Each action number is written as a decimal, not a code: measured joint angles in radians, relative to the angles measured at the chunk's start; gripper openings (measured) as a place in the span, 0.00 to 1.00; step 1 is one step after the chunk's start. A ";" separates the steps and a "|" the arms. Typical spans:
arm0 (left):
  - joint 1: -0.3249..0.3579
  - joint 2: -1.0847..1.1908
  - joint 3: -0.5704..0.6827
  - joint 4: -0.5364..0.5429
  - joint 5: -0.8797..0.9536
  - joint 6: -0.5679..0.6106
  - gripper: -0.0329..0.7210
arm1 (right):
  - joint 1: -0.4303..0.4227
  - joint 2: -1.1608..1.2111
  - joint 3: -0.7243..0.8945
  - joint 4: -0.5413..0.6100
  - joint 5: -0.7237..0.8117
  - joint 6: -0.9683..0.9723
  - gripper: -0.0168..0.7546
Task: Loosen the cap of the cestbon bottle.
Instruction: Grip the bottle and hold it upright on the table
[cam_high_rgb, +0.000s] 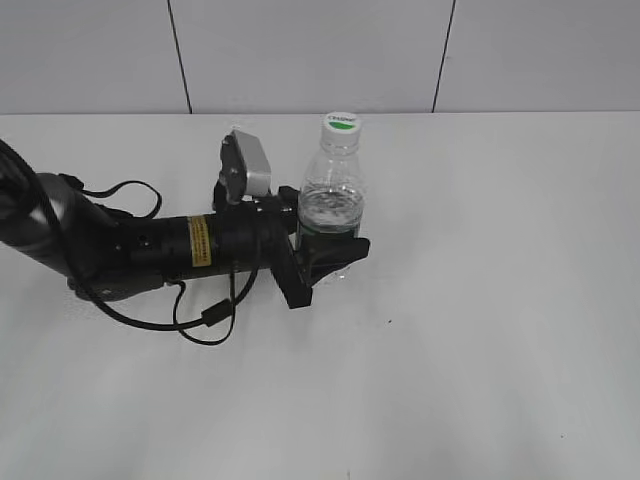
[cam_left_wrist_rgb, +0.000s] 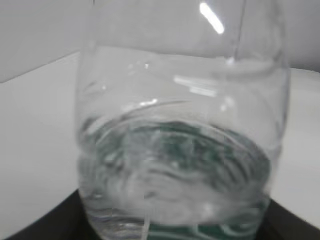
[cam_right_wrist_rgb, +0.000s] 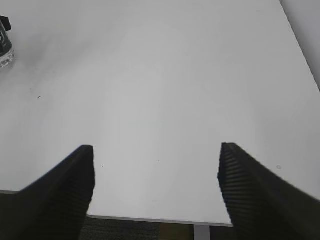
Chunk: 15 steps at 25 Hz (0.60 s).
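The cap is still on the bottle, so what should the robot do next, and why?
Probably bring the right gripper over to the cap. The left gripper already clamps the bottle low down and upright, while the right one hangs open over bare table, far from the cap.

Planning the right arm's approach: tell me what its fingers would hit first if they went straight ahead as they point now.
Probably nothing: between the open right gripper's black ribbed fingers lies only bare white table. The small clear plastic water bottle sits far off to the left, outside that line, though depth is unclear.
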 joint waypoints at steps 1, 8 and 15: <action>0.000 0.007 0.000 -0.013 -0.001 0.000 0.58 | 0.000 0.000 0.000 0.000 0.000 0.000 0.78; 0.000 0.057 0.000 -0.071 -0.002 0.000 0.58 | 0.000 0.000 0.000 0.000 0.000 0.000 0.78; -0.021 0.086 0.000 -0.127 0.001 0.001 0.58 | 0.000 0.000 0.000 0.000 0.000 0.000 0.78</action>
